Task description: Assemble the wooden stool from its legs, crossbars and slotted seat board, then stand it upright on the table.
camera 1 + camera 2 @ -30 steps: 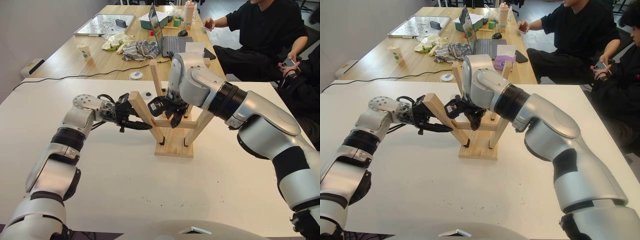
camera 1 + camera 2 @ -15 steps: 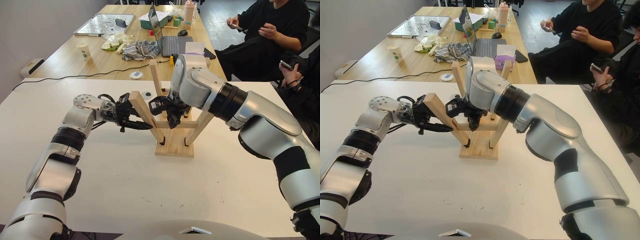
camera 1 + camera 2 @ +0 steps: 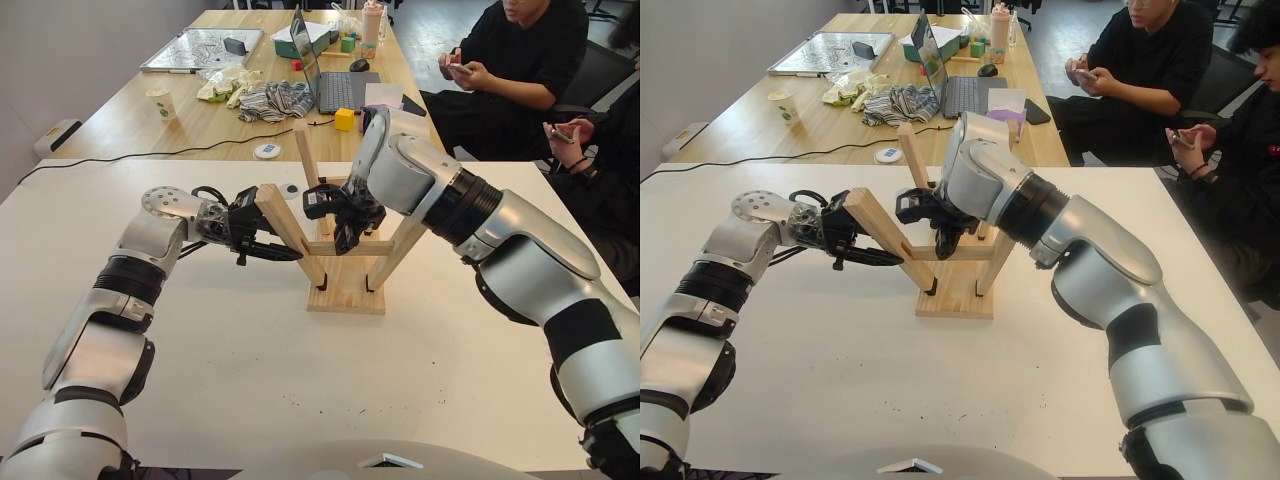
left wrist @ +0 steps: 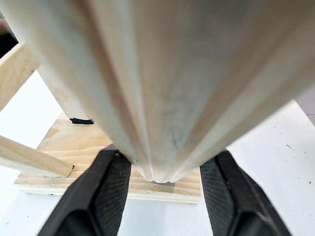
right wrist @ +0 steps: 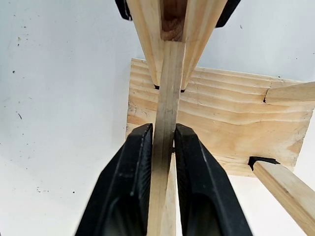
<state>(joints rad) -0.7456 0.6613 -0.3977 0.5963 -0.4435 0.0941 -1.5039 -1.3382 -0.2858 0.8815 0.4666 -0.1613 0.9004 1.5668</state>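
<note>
The stool stands upside down, its slotted seat board flat on the white table and its legs pointing up. My left gripper is shut on the front left leg, which leans outward; the wrist view has that leg between the black fingers. My right gripper comes from above and is shut on the thin crossbar. In the right wrist view the crossbar runs between the pads into the slot of the leg, over the seat board. A back leg and a right leg stand in the board.
A black cable and two small round discs lie along the far edge of the white table. The wooden table behind carries a laptop, cloth, a cup and a yellow block. People sit at the back right.
My right forearm has swung slightly to the right while its gripper stays shut on the crossbar. The left gripper and the leg have held still.
</note>
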